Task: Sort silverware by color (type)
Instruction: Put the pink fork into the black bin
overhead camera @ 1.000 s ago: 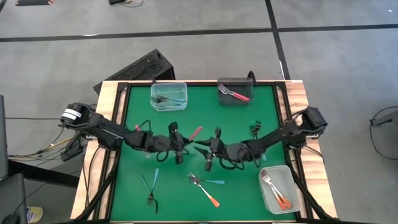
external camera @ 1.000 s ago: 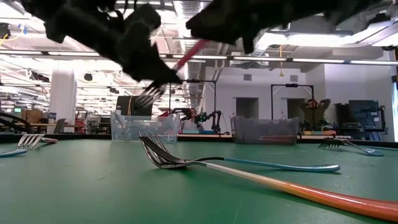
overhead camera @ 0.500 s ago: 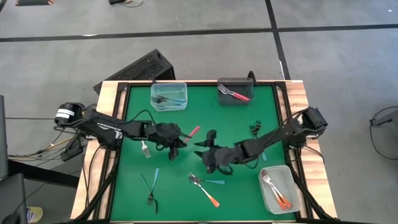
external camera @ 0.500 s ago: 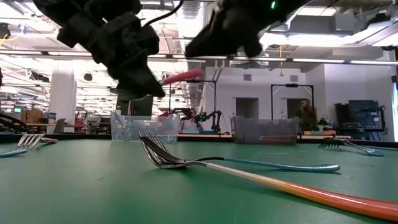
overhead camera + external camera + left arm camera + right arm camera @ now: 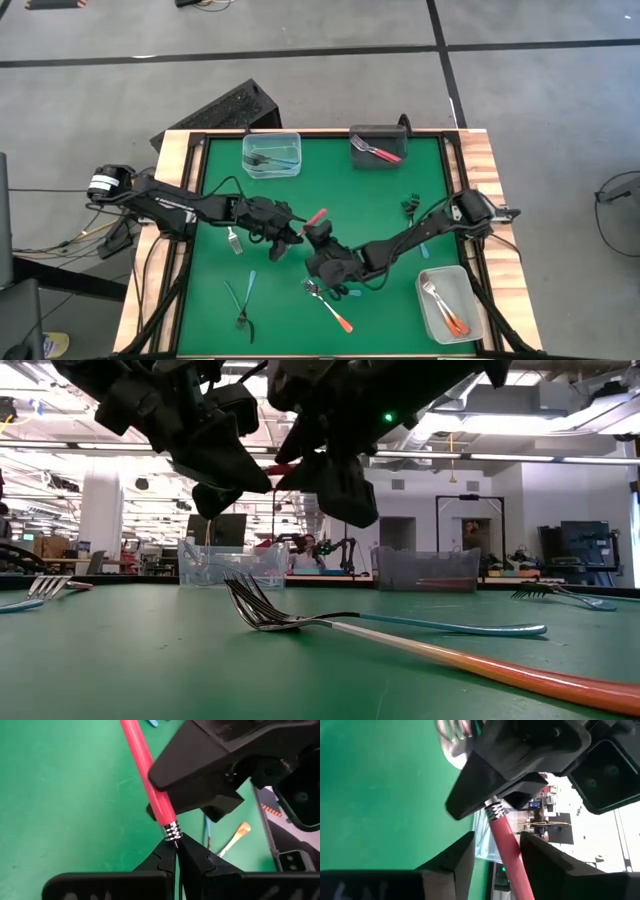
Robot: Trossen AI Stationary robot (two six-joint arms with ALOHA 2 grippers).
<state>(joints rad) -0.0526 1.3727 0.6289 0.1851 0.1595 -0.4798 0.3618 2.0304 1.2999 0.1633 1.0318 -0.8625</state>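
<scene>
My left gripper (image 5: 290, 232) is shut on a red-handled fork (image 5: 316, 216) above the middle of the green table. Its red handle (image 5: 145, 765) points away toward the right arm. My right gripper (image 5: 318, 236) is open, with one finger on each side of that handle (image 5: 506, 837), just beyond the ribbed collar. I cannot tell whether its fingers touch it. The tines show past my left fingers. A teal fork and an orange fork (image 5: 330, 300) lie crossed on the mat below the right gripper. My left gripper pinches the red fork between its two fingertips (image 5: 165, 857) at the metal neck just under the ribbed collar (image 5: 172, 832). The fork is lifted clear of the table and lies nearly level, with its handle pointing toward the table's right.
At the far edge stand a clear tub with teal forks (image 5: 271, 155) and a dark tub with red forks (image 5: 377, 148). A clear tub with orange forks (image 5: 447, 303) sits near right. Loose forks lie near left (image 5: 243, 295), at right (image 5: 412, 207) and under the left arm (image 5: 234, 240).
The held fork has tipped from slanting, tines down, to nearly level. My right gripper has swung toward the left arm and turned, so its open fingers now straddle the red handle. The right arm has dropped closer to the table's near edge.
</scene>
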